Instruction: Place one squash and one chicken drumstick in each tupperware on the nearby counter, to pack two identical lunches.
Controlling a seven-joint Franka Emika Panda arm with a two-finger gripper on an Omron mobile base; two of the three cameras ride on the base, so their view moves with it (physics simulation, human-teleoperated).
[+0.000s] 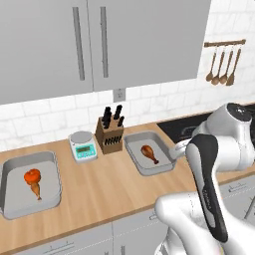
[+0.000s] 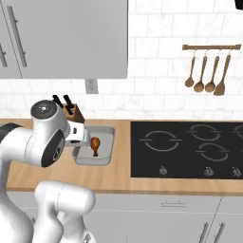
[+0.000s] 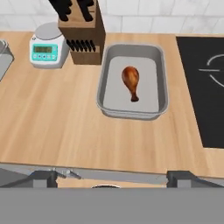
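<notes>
Left base view: The counter [image 1: 94,184] carries two trays. The left tray [image 1: 56,174] holds one squash [image 1: 32,176] with a drumstick [image 1: 36,190] touching its near side. The right tray [image 1: 133,154] holds one drumstick [image 1: 149,153] alone, plump end toward the wall, thin end toward the counter edge. A scale [image 1: 82,145] and a knife block [image 1: 109,133] stand side by side between the trays, near the wall. The arm [image 1: 214,174] rises at the lower right and covers the right tray's right end. Wooden utensils [image 1: 222,67] hang on the wall at the upper right.

Right base view: The arm's wrist stands in front of the tray's left part. The drumstick shows in the tray, just right of the arm. The stovetop [image 2: 187,149] lies to the tray's right, apart from it. The knife block is partly hidden behind the arm.

Hand view: The camera looks down from above the counter edge. The tray sits at centre, the drumstick in its middle, thin end toward the camera. The scale and knife block stand at the upper left, the block just beside the tray's far left corner. The gripper [image 3: 111,178] is released, holding nothing; its fingertips [image 3: 43,178] stand wide apart at the bottom.
</notes>
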